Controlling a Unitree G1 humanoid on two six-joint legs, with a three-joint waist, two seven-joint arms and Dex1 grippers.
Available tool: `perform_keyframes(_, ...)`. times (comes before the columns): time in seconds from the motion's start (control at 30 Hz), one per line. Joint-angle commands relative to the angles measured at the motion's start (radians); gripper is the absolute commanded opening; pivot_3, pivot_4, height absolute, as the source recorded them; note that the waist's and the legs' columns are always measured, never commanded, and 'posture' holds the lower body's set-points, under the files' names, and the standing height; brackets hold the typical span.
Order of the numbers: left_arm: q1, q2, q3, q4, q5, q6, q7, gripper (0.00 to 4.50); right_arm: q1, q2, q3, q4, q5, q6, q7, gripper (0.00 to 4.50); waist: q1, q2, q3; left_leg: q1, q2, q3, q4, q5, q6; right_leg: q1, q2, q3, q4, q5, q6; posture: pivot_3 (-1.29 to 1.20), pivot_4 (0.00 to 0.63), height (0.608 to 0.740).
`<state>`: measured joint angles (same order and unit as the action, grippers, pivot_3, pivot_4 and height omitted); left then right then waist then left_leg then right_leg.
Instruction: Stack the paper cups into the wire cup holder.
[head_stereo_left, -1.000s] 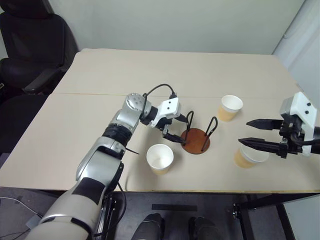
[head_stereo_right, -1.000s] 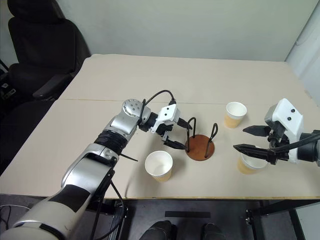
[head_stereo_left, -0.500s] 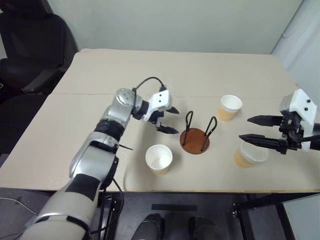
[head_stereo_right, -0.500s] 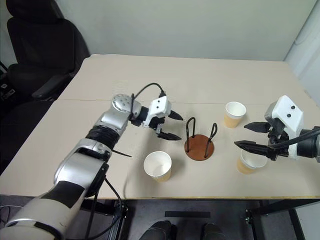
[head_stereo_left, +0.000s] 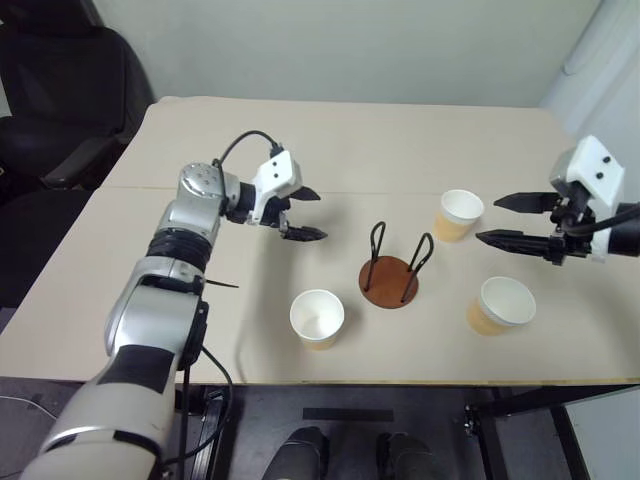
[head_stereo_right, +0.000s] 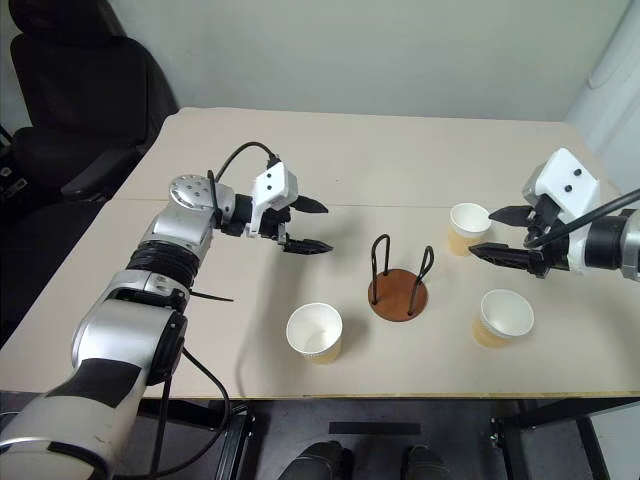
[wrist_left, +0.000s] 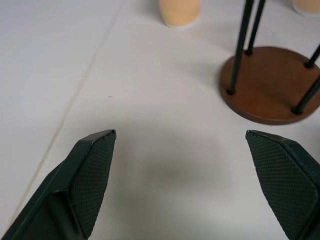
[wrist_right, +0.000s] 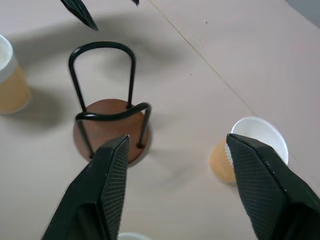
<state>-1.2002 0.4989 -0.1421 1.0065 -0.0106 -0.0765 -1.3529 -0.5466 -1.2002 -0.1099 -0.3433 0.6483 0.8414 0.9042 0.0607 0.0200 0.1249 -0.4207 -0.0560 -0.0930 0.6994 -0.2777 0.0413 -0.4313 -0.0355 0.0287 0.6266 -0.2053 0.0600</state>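
Observation:
Three paper cups stand upright on the table: one at the near left (head_stereo_left: 318, 318), one at the near right (head_stereo_left: 500, 305), one farther back on the right (head_stereo_left: 459, 215). Between them sits the wire cup holder (head_stereo_left: 390, 282), a brown disc with two black loops and nothing in it. My left gripper (head_stereo_left: 315, 215) hovers open and empty to the left of the holder. The right gripper (head_stereo_left: 490, 220) hangs open and empty just right of the far cup, above the table. In the right wrist view that cup (wrist_right: 255, 145) sits by one finger, with the holder (wrist_right: 112, 135) ahead.
The beige table (head_stereo_left: 300, 140) has a seam running across its middle. A black office chair (head_stereo_left: 60, 100) stands off the table's back left corner. The table's front edge runs just below the two near cups.
My left gripper has drawn back from the holder, to the left and up. The right gripper has left the spot over the near right cup and moved up beside the far cup.

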Motion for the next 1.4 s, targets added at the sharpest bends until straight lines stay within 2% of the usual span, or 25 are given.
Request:
perform_keyframes(0.03,-0.013,0.020,0.038,-0.089,-0.041,0.052,-0.020,4.50,-0.050,0.006,0.060,0.037,-0.078,-0.062,0.036,4.22,0.001,0.000,0.000,0.000,0.000,0.000,0.000,0.000,0.000,0.000,0.000,0.000,0.000,0.000,0.000,0.00,0.150,0.740)
perform_keyframes(0.33,0.020,0.061,0.059,-0.249,-0.108,0.200,-0.099,4.50,-0.154,0.047,0.257,0.185,-0.345,-0.241,0.102,4.22,-0.002,0.000,0.000,-0.003,0.000,0.000,0.000,0.000,0.001,-0.003,0.000,0.000,0.000,0.000,0.000,0.00,0.150,0.740)
perform_keyframes(0.5,0.021,0.082,0.047,-0.270,-0.107,0.206,-0.118,4.50,-0.230,0.100,0.337,0.284,-0.475,-0.329,0.140,4.22,-0.006,0.000,0.000,-0.003,0.000,0.000,0.000,0.000,0.001,-0.004,-0.001,0.000,0.000,0.000,0.000,0.00,0.150,0.740)
perform_keyframes(1.0,0.035,0.088,0.041,-0.268,-0.099,0.186,-0.109,4.50,-0.369,0.253,0.433,0.595,-0.721,-0.554,0.221,4.22,-0.006,0.000,0.000,-0.005,0.000,0.000,-0.001,0.000,0.001,-0.006,-0.001,0.000,0.000,0.000,0.000,0.00,0.150,0.740)
perform_keyframes(1.3,0.045,0.093,0.039,-0.266,-0.095,0.172,-0.107,4.50,-0.433,0.319,0.458,0.839,-0.846,-0.715,0.204,4.22,-0.006,0.000,0.000,-0.006,0.000,0.000,-0.001,0.000,0.001,-0.006,-0.001,0.000,0.000,0.000,-0.001,0.00,0.150,0.740)
perform_keyframes(1.4,0.046,0.094,0.035,-0.263,-0.091,0.166,-0.108,4.50,-0.453,0.339,0.452,0.901,-0.868,-0.747,0.200,3.32,-0.006,0.000,0.000,-0.006,0.000,0.000,-0.001,0.000,0.001,-0.006,-0.001,0.000,0.000,0.000,-0.001,0.00,0.150,0.740)
